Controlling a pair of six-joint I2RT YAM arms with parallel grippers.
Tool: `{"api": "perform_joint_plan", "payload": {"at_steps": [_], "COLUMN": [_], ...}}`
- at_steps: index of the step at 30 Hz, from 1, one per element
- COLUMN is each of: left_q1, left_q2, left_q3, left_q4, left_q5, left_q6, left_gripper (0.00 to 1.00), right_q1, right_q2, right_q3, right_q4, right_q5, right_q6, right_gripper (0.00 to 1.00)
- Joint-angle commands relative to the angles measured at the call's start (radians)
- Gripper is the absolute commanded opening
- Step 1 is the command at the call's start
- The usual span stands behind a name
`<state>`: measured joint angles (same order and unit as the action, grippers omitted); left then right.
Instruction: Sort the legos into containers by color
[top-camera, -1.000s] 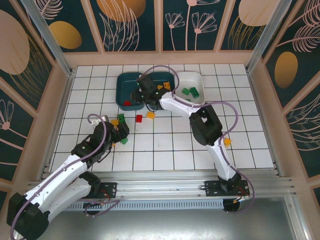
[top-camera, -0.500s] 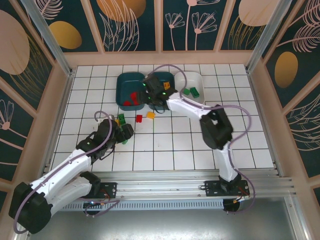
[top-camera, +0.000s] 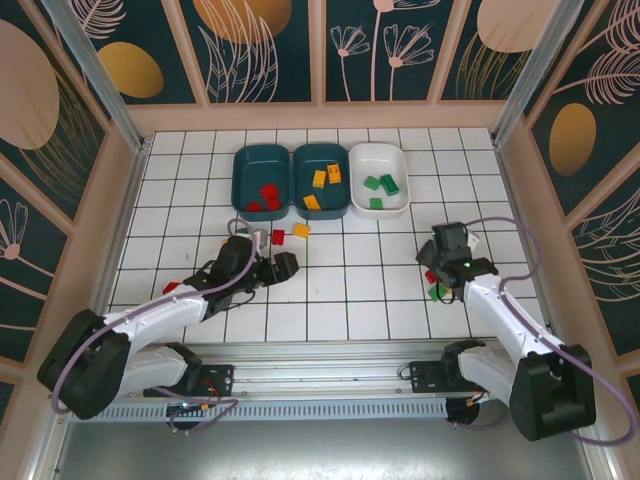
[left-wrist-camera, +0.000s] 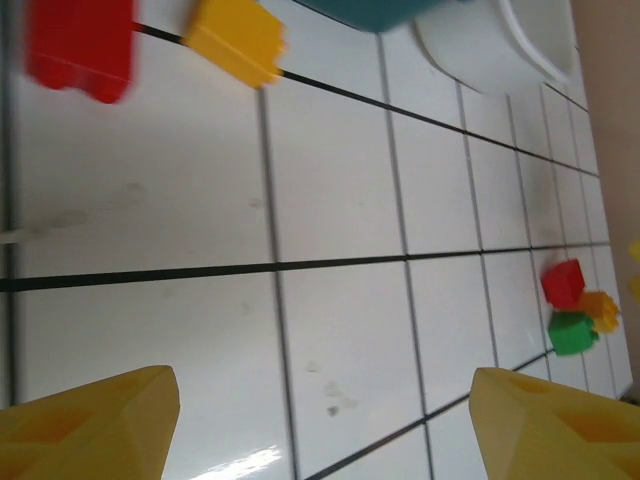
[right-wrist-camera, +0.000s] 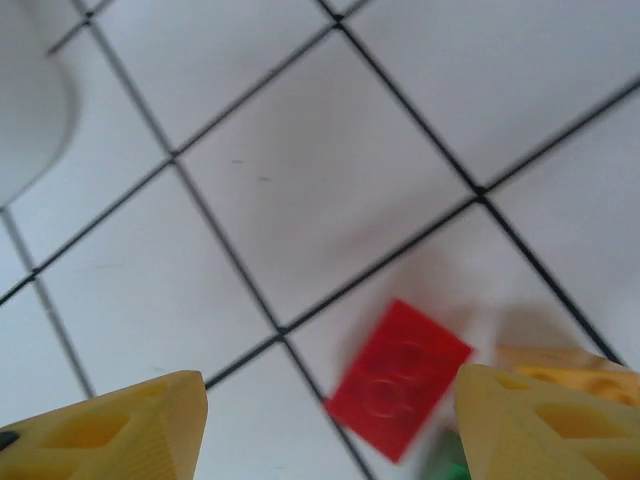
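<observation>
Three containers stand side by side at the back: a teal tray (top-camera: 245, 165) with red legos (top-camera: 263, 194), a teal tray (top-camera: 305, 160) with yellow-orange legos (top-camera: 319, 179), and a white tray (top-camera: 398, 160) with green legos (top-camera: 381, 184). A red lego (top-camera: 278, 236) and a yellow lego (top-camera: 300, 230) lie loose just beyond my left gripper (top-camera: 287, 265), which is open over bare tiles (left-wrist-camera: 320, 430). My right gripper (top-camera: 438, 268) hangs open (right-wrist-camera: 330, 425) over a red lego (right-wrist-camera: 400, 378). An orange lego (right-wrist-camera: 550, 358) and a green lego (right-wrist-camera: 445, 465) lie beside that red one.
A lone red lego (top-camera: 171, 287) lies on the floor at the left, beside my left arm. In the left wrist view the right-hand cluster shows far off as red (left-wrist-camera: 563, 283), orange (left-wrist-camera: 600, 305) and green (left-wrist-camera: 572, 335). Wooden walls ring the tiled floor.
My right arm has swung back from over the teal trays to the right side of the floor, its jaws opening. My left gripper has slid right across the tiles and its jaws have narrowed somewhat.
</observation>
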<state>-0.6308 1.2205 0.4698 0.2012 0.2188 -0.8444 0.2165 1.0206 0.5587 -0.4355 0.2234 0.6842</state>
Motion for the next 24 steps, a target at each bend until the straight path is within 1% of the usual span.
{"api": "perform_joint_plan", "payload": {"at_steps": [1, 6, 16, 24], "left_q1": [-0.046, -0.061, -0.061, -0.062], "left_q2": [0.057, 0.083, 0.023, 0.043], "left_q3": [0.072, 0.063, 0.035, 0.04], "left_q4": [0.097, 0.119, 0.069, 0.073], "left_q5": [0.04, 0.035, -0.015, -0.011], "left_q6": [0.02, 0.0, 0.006, 0.001], "left_gripper": [0.77, 0.76, 0.77, 0.77], "right_q1": [-0.051, -0.062, -0.061, -0.074], "right_q2": [0.005, 0.078, 0.174, 0.223], "right_q3": [-0.018, -0.042, -0.023, 0.017], "right_q4": [-0.019, 0.065, 0.129, 0.152], "right_q5": [-0.061, -0.126, -0.158, -0.118], "right_q6": [0.013, -0.006, -0.035, -0.123], "right_gripper": [0.67, 0.67, 0.65, 0.65]}}
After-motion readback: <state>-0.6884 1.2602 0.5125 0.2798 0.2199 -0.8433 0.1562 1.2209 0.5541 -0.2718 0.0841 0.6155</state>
